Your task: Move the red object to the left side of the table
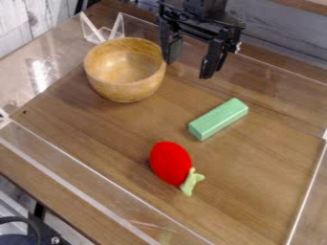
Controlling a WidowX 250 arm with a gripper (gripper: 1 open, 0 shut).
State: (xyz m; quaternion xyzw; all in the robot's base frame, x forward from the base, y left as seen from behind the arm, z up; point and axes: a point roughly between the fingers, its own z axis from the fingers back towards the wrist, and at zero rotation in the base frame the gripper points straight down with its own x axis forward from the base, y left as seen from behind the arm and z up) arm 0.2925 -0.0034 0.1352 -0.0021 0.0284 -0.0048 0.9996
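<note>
Currently the gripper [188,57] is hanging at the far edge of the table [115,134], pointing down with its black fingers spread wide and nothing between them. It is sitting just to the right of a wooden bowl [124,69] — apart from it, not touching. The red object [170,160] is lying toward the near side of the tabletop, well away from the gripper, its pale green stem pointing toward the front edge. A light green block [219,119] is resting between the two, farther right.
</note>
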